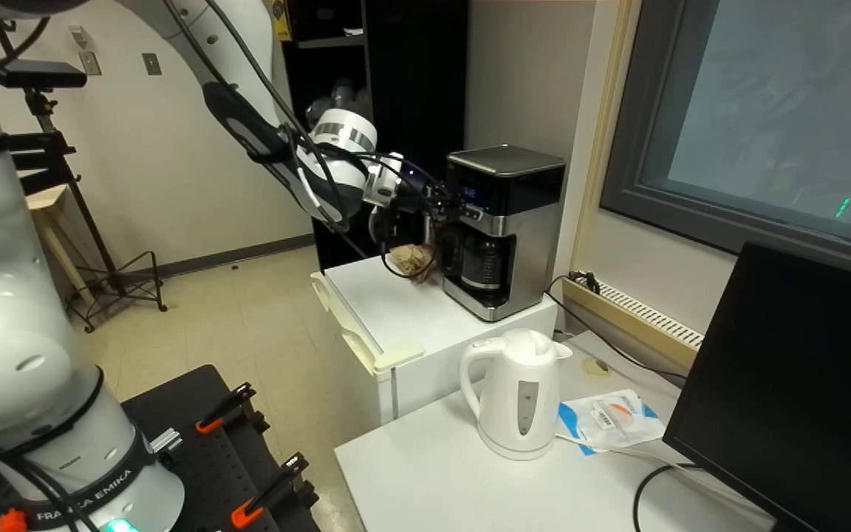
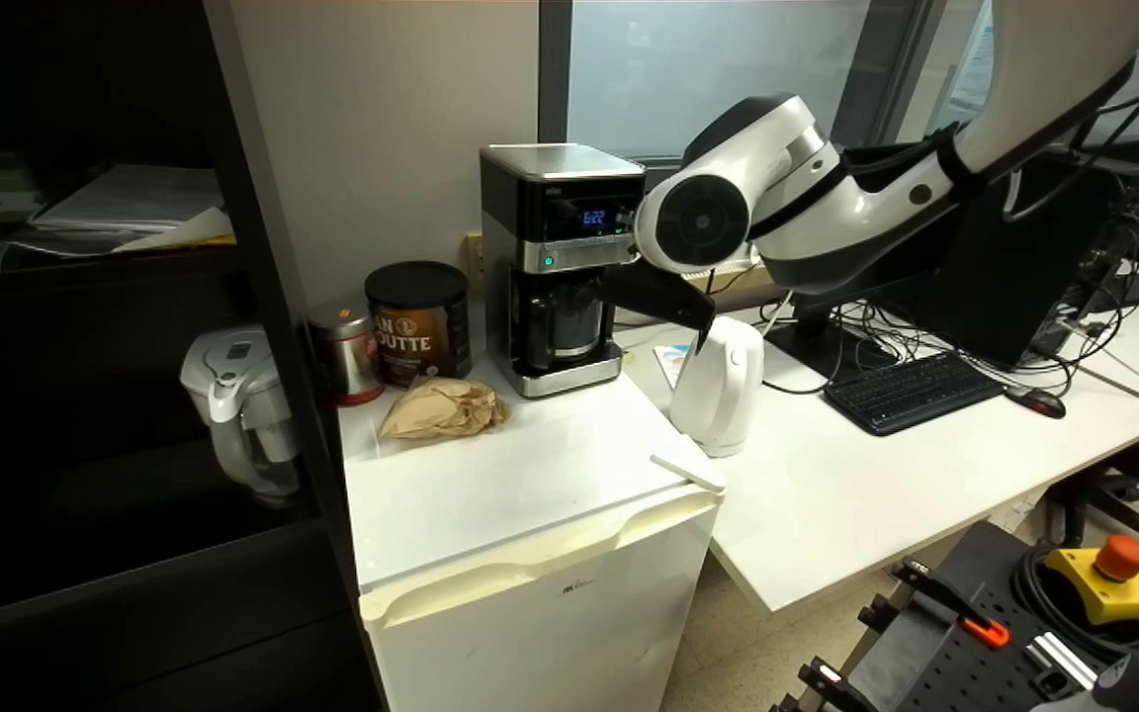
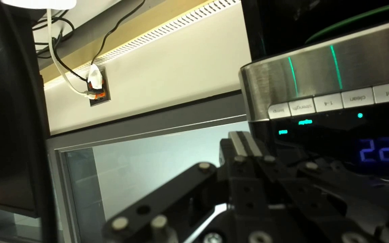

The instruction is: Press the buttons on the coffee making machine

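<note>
The coffee making machine (image 1: pixel 532 247) stands upright on the small white fridge. It is black and silver with a dark glass carafe (image 2: pixel 574 318). In an exterior view its lit display (image 2: pixel 593 218) reads 6:22. The wrist view is upside down and shows the machine's silver button row (image 3: pixel 328 102), labelled temp, strength, 1-4, clean and set. My gripper (image 3: pixel 245 143) is shut and empty, its fingertips together beside the machine's front edge near the temp end. Whether they touch the machine I cannot tell. The arm hides the fingertips in an exterior view.
A white kettle (image 1: pixel 520 399) stands on the lower desk beside the fridge. A paper bag (image 2: pixel 446 407), a coffee can (image 2: pixel 418 326) and a metal canister (image 2: pixel 347 354) sit beside the machine. A window and wall are close behind. A monitor (image 1: pixel 795 384) stands on the desk.
</note>
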